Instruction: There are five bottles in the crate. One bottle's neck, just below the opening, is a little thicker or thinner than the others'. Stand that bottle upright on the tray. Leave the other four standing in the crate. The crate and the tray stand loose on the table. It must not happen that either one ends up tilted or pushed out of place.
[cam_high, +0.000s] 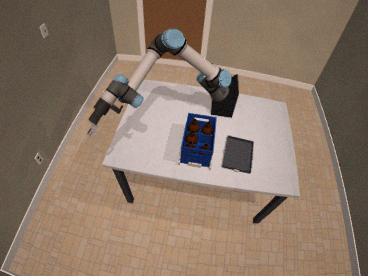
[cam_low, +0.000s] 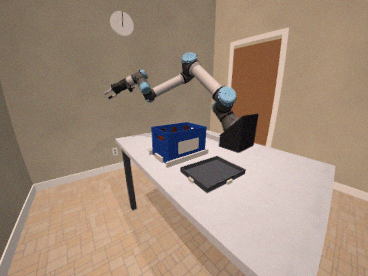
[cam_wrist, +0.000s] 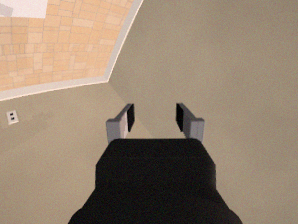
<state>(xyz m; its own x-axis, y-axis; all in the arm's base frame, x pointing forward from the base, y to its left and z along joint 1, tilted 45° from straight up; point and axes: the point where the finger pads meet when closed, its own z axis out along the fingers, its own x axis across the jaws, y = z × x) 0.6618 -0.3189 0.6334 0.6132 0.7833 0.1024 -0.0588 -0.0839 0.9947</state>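
Apparently, nothing of the task is done: the bottles (cam_high: 193, 127) (cam_low: 174, 129) stand in the blue crate (cam_high: 196, 160) (cam_low: 170, 144), left of the tray (cam_high: 238, 154) (cam_low: 212, 173), which carries none. The gripper (cam_high: 92, 131) (cam_low: 108, 94) (cam_wrist: 155, 112) is wide and empty; finding the odd neck remains.

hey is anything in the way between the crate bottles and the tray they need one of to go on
Yes, the wall of the blue crate on the tray's side; a bottle must be lifted over it. Beyond that wall, nothing visible stands before the tray.
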